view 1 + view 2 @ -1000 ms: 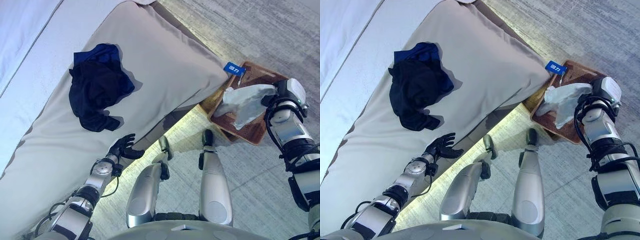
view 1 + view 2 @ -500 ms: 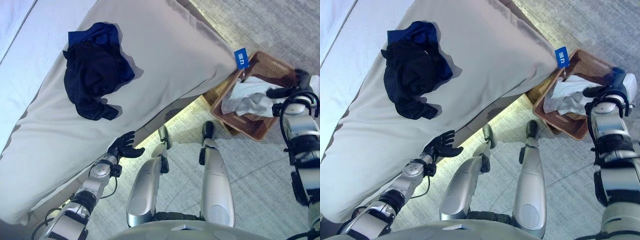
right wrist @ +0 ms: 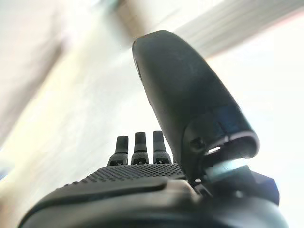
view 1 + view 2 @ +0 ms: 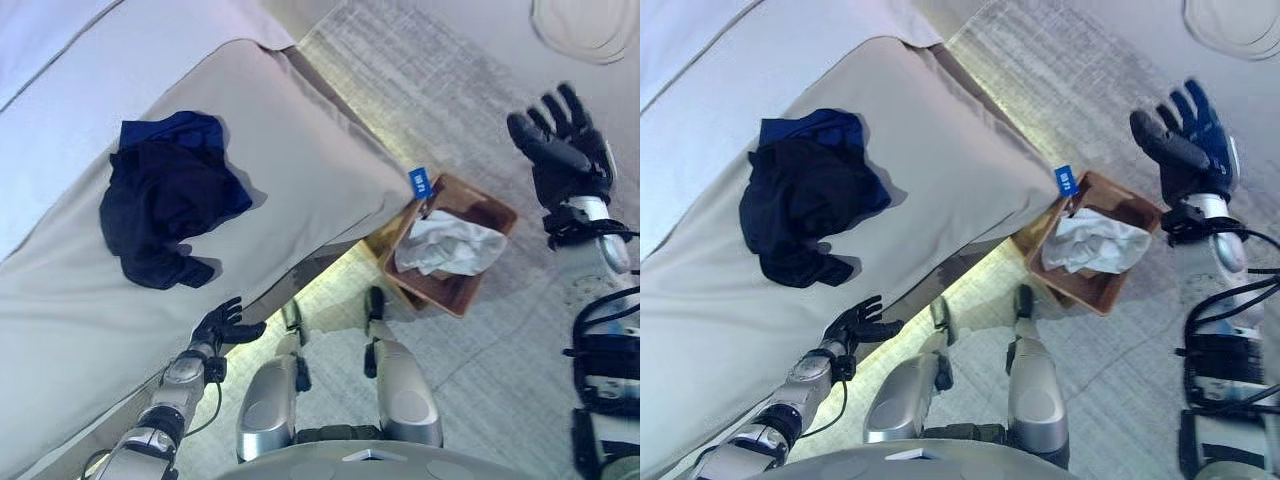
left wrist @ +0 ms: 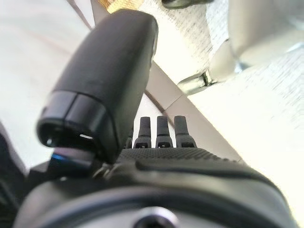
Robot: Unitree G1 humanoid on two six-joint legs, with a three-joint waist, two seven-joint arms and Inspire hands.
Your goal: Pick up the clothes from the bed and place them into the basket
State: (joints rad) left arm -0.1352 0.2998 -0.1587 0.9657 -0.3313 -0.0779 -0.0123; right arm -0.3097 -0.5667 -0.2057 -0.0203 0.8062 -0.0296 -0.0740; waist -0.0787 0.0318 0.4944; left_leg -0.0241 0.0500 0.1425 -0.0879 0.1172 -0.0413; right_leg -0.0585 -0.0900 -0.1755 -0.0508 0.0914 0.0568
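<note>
A dark navy garment with a blue part (image 4: 165, 205) lies crumpled on the beige bed cover (image 4: 300, 180). A brown wicker basket (image 4: 484, 212) stands on the floor by the bed's corner, with a white garment (image 4: 450, 245) lying in it. My right hand (image 4: 555, 150) is open and empty, raised high to the right of the basket, fingers spread; it also shows in the right wrist view (image 3: 156, 161). My left hand (image 4: 222, 325) is open and empty at the bed's near edge, below the dark garment, and shows in the left wrist view (image 5: 156, 142).
A blue tag (image 4: 420, 182) sticks up at the basket's rim near the bed corner. Grey carpet (image 4: 450, 90) lies around the basket. A white sheet (image 4: 60, 40) covers the far part of the bed.
My right hand let go of the white garment, which now lies in the basket, and rose up and away, open. The view has shifted. The left hand stays at the bed edge.
</note>
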